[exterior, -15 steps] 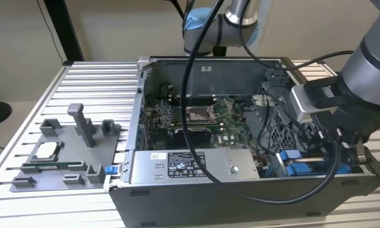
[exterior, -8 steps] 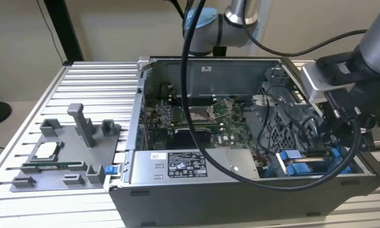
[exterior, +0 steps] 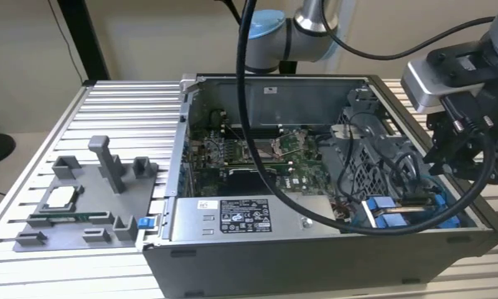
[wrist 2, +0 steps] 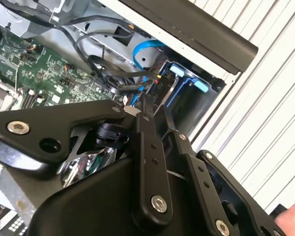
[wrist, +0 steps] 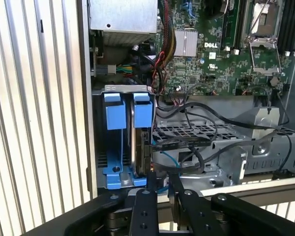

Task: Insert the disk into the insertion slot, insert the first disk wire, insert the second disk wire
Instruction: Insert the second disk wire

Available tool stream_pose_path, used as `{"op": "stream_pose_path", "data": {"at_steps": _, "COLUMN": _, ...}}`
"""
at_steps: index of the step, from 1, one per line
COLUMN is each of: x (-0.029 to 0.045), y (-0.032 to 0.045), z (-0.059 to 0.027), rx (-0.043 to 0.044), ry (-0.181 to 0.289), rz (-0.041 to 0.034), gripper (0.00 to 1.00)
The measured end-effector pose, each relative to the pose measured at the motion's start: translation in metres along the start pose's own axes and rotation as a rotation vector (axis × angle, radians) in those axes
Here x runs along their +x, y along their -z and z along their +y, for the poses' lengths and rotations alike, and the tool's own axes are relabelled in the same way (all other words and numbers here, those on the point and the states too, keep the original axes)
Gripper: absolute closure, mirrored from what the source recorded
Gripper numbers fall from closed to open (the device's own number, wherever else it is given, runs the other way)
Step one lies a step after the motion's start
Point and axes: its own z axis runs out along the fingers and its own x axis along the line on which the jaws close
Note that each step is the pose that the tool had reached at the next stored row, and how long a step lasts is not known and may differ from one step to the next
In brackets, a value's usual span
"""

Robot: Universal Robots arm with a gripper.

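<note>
Two blue plastic frames [wrist: 114,112] stand side by side in the drive cage at one corner of the open computer case [exterior: 315,261]. The disk [wrist: 139,147] is already down in the insertion slot, standing on edge in one of them, so I'd say the first step is done.

The hand [wrist: 161,179] hangs just above the disk's exposed end, in line with it. That makes sense if it's working at the connector edge, because that's where the wires have to go. It isn't clamped on anything.

A bundle of black cables [wrist: 201,147] and a thin blue data cable [wrist: 167,160] run loosely over the cage right beside the disk. They look close enough to plug in, but I can't see a plug actually seated.

As for writing, the power-supply box [exterior: 232,218] has a white printed label with a row of small marks. The motherboard [wrist: 211,59] has white lettering too. A grey parts fixture [exterior: 75,212] sits well apart on the slatted worktop [exterior: 124,106].
</note>
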Motion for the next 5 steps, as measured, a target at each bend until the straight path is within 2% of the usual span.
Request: {"op": "stream_pose_path", "data": {"at_steps": 5, "x": 0.0, "y": 0.0001, "z": 0.0, "rx": 0.0, "ry": 0.0, "rz": 0.0003, "gripper": 0.0}}
